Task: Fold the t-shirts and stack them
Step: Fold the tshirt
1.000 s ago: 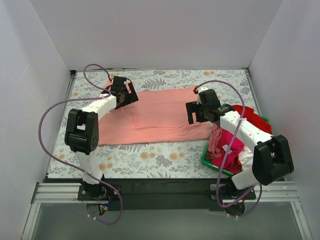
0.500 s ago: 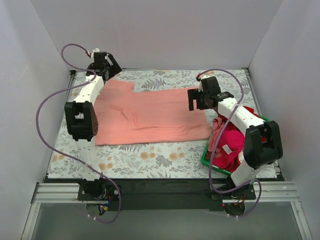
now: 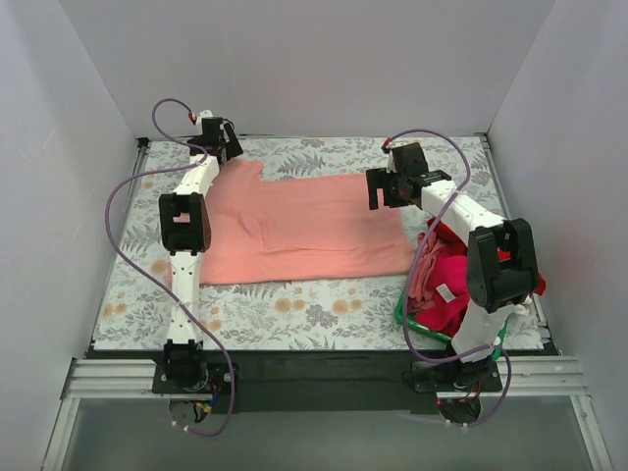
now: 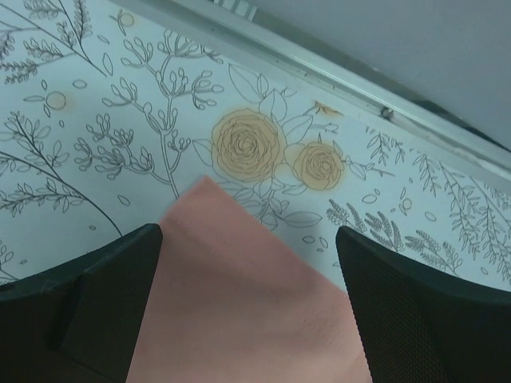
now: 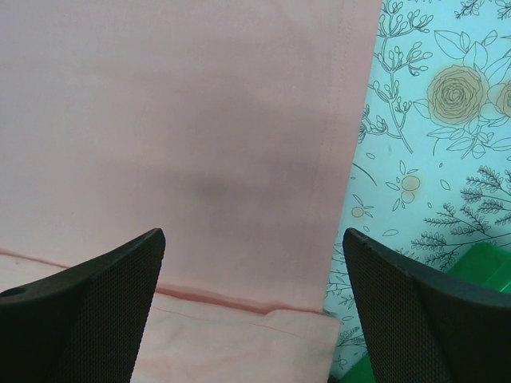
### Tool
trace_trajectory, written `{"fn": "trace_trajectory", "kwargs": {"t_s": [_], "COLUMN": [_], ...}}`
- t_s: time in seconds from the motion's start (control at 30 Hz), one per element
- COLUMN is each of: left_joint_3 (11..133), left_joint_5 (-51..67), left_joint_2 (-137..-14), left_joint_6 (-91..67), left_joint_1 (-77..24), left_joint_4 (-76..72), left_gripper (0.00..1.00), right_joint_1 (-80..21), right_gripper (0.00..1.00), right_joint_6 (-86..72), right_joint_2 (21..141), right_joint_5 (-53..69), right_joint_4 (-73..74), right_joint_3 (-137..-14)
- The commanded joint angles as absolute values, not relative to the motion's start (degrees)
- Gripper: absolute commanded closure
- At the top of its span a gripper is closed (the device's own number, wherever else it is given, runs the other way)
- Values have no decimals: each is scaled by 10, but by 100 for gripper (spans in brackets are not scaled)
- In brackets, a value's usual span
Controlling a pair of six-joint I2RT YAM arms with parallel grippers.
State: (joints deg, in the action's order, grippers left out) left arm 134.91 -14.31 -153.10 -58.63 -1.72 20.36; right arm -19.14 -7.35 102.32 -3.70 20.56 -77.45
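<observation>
left tool (image 4: 249,263): spread wide, empty, over the far left corner of the pink t-shirt (image 3: 294,226).
right tool (image 5: 251,271): spread wide, empty, over its right edge.
pink t-shirt: spread out on the surface (image 3: 294,304).
other t-shirts (image 3: 446,285): in the green basket (image 3: 404,316), right of it.
step: first fold, I think.
next: dip down, pinch both edges.

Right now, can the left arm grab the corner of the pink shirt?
Probably yes. The left tool hangs open right over the corner of the pink shirt, with nothing in between.
</observation>
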Motion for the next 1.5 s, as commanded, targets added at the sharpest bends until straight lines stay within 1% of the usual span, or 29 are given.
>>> {"fn": "trace_trajectory", "kwargs": {"t_s": [0.0, 0.23, 0.4, 0.47, 0.53, 0.6, 0.63, 0.8, 0.83, 0.93, 0.97, 1.07, 1.1, 1.17, 1.2, 1.3, 1.47], "left_joint_3": [1395, 1412, 1419, 1425, 1426, 1419, 1416, 1408, 1405, 1397, 1396, 1383, 1379, 1371, 1369, 1357, 1318], "left_joint_5": [-181, -163, -172, -172, -140, -126, -124, -119, -120, -123, -131, -132, -127, -120, -111, -106, -101], "left_joint_2": [-1525, -1563, -1578, -1584, -1585, -1581, -1580, -1582, -1581, -1582, -1583, -1577, -1572, -1564, -1562, -1548, -1513], "left_joint_6": [-562, -552, -538, -526, -497, -484, -480, -466, -467, -463, -462, -462, -462, -457, -454, -452, -452], "left_joint_1": [-12, -11, -11, -11, -11, -11, -11, -11, -11, -11, -11, -11, -11, -11, -11, -12, -15], "left_joint_4": [165, 157, 156, 161, 188, 203, 212, 248, 250, 261, 264, 270, 268, 268, 267, 258, 229], "left_gripper": [10, 11, 22, 23, 24, 29, 34, 46, 51, 57, 65, 75, 82, 90, 100, 100, 100], "right_joint_1": [-191, -190, -190, -191, -191, -190, -190, -190, -191, -190, -190, -190, -191, -190, -190, -189, -179], "right_gripper": [2, 2, 2, 2, 2, 2, 2, 2, 2, 2, 2, 2, 2, 2, 2, 2, 2], "right_joint_6": [-52, -43, -44, -44, -45, -47, -48, -55, -57, -59, -60, -61, -61, -62, -64, -70, -100], "right_joint_2": [1023, 1031, 1040, 1041, 1041, 1042, 1042, 1042, 1039, 1038, 1038, 1036, 1037, 1038, 1040, 1053, 1113], "right_joint_5": [-45, -55, -50, -50, -51, -50, -47, -40, -40, -40, -40, -43, -44, -46, -47, -54, -65], "right_joint_4": [205, 208, 208, 208, 209, 209, 209, 209, 208, 208, 208, 207, 208, 208, 208, 209, 211], "right_joint_3": [-795, -784, -787, -787, -784, -782, -782, -778, -777, -775, -775, -778, -780, -785, -794, -812, -898]}}
